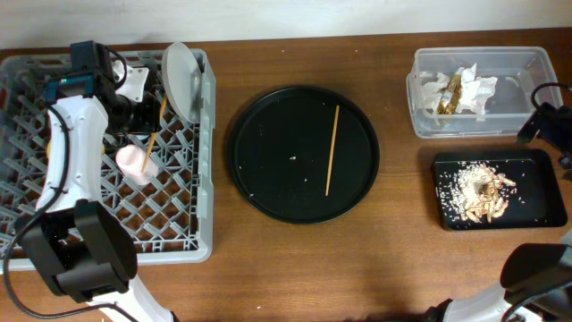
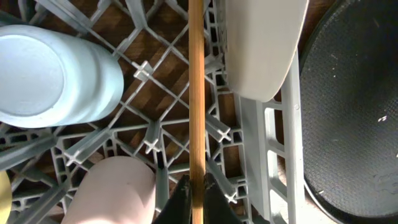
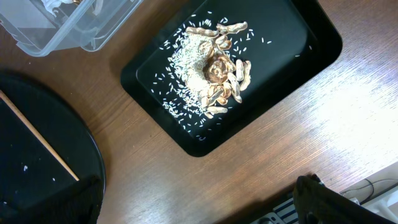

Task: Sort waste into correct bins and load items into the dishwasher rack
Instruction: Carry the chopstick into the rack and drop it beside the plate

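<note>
Left gripper (image 2: 196,198) pinches a chopstick (image 2: 196,93) inside the dishwasher rack (image 1: 204,179).
It runs between the pink cup (image 1: 136,163) and plate (image 1: 181,80); right gripper (image 3: 199,205) gapes wide (well right of the rack, holding nothing).

Chopstick (image 2: 196,93) in tool's (image 2: 197,191) grip over rack (image 2: 155,134)

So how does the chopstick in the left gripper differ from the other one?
The held chopstick is pinched in the shut left gripper; the loose chopstick lies free, with no gripper near it. The held chopstick is over the dishwasher rack; the loose chopstick lies flat on the round black tray. Both are thin, straight, brown wooden sticks.
</note>
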### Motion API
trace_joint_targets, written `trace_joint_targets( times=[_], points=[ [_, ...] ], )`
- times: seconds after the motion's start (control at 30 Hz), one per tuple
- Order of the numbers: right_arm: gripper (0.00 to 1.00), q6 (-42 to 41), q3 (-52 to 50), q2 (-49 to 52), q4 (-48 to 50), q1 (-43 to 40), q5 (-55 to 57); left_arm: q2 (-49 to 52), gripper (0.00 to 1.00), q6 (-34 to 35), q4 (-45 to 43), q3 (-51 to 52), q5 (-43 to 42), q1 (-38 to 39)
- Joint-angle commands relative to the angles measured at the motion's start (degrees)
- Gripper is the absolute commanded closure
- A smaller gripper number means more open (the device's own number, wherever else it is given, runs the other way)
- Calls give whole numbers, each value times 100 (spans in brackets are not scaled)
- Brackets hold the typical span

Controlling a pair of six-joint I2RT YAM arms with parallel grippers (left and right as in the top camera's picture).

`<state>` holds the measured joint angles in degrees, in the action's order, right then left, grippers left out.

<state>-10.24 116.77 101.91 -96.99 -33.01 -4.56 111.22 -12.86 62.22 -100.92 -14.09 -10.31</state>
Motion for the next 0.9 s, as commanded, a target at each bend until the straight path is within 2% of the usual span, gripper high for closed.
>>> trace_joint_targets(
  times=[0.0, 0.03, 0.07, 0.17, 0.3, 0.33, 0.4, 0.6, 0.63, 0.67, 0.7, 0.73, 0.87],
  points=[
    [2, 37, 0, -31, -13, -7, 11, 166, 67, -63, -22, 2, -118, -15],
    [2, 37, 0, -31, -11, -7, 11, 192, 26, -4, -26, 2, -118, -15],
    [2, 37, 0, -31, -11, -7, 11, 192, 19, 2, -28, -2, -118, -15],
    [2, 37, 0, -31, -11, -7, 11, 179, 18, 389, 164, -210, -118, -85],
    [2, 37, 0, -31, -11, -7, 11, 179, 18, 426, 922, -990, -122, -138],
    [2, 37, 0, -31, -11, -7, 11, 179, 20, 424, 1060, -1185, -116, -138],
    [1, 37, 0, -31, -11, -7, 11, 184, 30, 424, 970, -1248, 50, -149],
    [2, 37, 0, -31, -11, -7, 11, 695, 31, 426, 903, -1248, 227, -216],
    [2, 37, 0, -28, -11, -7, 11, 811, 42, 424, 929, -1248, 57, -293],
    [2, 37, 0, -31, -11, -7, 11, 872, 66, 424, 940, -1248, -61, -343],
    [2, 37, 0, -31, -11, -7, 11, 907, 86, 426, 942, -1248, -120, -393],
    [2, 37, 0, -31, -11, -7, 11, 918, 94, 426, 946, -1248, -118, -442],
    [2, 37, 0, -31, -11, -7, 11, 922, 89, 424, 1080, -1248, -116, -577]
  ],
)
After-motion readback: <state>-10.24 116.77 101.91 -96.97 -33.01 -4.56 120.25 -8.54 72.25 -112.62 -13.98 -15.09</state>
